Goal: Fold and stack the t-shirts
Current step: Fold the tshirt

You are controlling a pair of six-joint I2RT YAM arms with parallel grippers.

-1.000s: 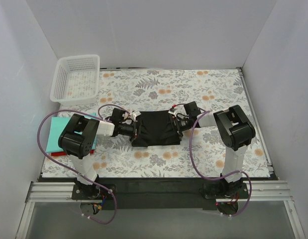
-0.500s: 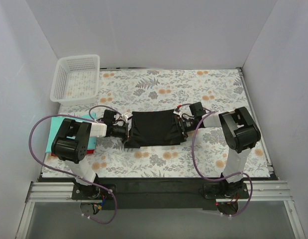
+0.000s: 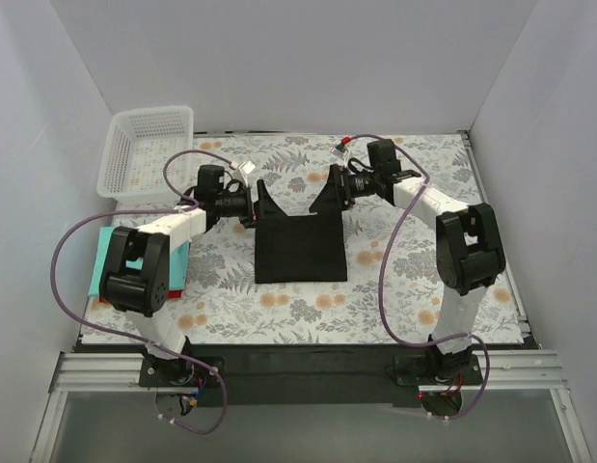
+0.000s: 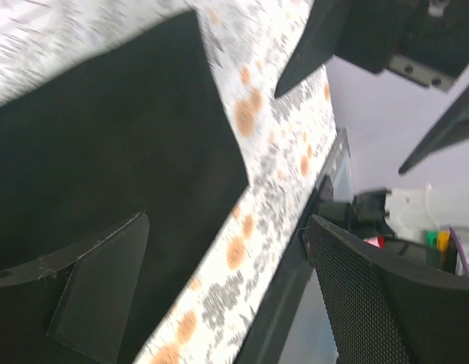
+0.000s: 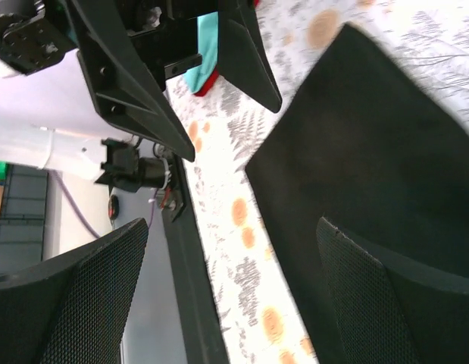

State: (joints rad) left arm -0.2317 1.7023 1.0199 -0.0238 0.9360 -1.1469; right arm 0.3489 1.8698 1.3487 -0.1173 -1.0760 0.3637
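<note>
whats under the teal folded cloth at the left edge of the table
A red layer shows beneath the near edge of the teal cloth. The left arm covers much of the pile, so anything else under it cannot be seen.

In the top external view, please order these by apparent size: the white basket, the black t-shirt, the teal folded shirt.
1. white basket, which looks only slightly larger than the next.
2. black t-shirt, nearly alike.
3. teal folded shirt, partly hidden by the left arm.

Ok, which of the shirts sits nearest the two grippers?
The black t-shirt in the middle: the left gripper and right gripper hover open at its far corners. The teal shirt lies well off to the left.
</note>
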